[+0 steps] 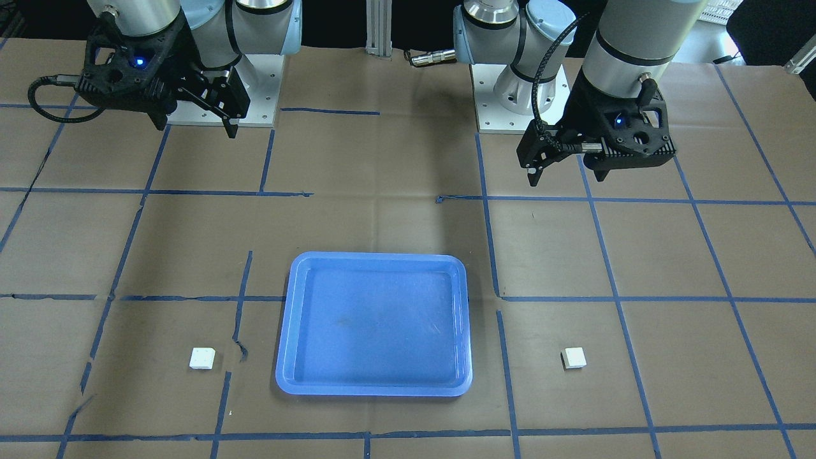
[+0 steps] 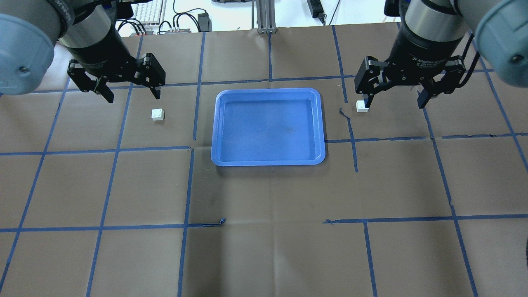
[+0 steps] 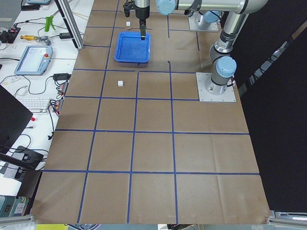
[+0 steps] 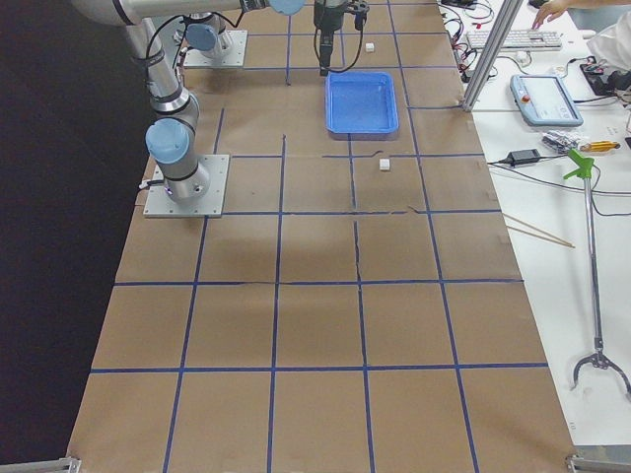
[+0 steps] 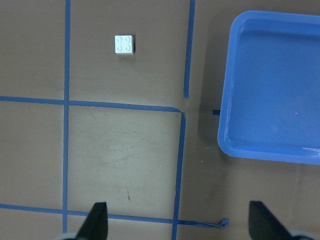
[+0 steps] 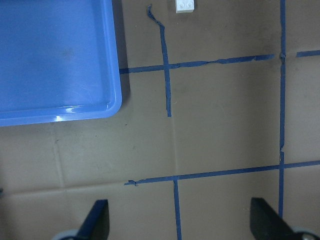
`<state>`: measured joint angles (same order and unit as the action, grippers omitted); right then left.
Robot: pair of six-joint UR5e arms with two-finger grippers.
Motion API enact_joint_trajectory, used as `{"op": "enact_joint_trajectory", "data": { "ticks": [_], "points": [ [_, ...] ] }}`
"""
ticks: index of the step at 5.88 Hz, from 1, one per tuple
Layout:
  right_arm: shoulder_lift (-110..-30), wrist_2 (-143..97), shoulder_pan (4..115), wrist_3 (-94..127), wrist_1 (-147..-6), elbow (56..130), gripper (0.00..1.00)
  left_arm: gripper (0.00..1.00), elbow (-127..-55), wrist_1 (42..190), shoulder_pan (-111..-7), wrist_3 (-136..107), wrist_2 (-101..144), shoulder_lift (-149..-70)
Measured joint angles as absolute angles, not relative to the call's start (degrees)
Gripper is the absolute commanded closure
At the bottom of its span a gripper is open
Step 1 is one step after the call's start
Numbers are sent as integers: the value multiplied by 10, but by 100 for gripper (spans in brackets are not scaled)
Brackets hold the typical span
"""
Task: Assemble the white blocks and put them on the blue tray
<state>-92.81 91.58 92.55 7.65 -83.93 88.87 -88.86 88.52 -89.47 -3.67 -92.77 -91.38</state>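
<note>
The blue tray lies flat in the middle of the table, with nothing in it. One white block lies on the paper to its left, the other white block to its right. My left gripper is open and empty, hovering above and just behind the left block. My right gripper is open and empty; one finger overlaps the right block in the overhead view. The left wrist view shows its block studs up beside the tray. The right wrist view shows its block at the top edge.
The table is covered in brown paper with a blue tape grid. Both arm bases stand at the robot's side. A keyboard, cables and a pendant lie on a bench beyond the far edge.
</note>
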Motion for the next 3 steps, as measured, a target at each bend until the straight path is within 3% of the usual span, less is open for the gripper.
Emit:
{"op": "enact_joint_trajectory", "data": {
  "ticks": [3],
  "points": [
    [-928,916,925,76,-839,888,0,0,-893,890,-895,-34,-926,-910]
  ]
}}
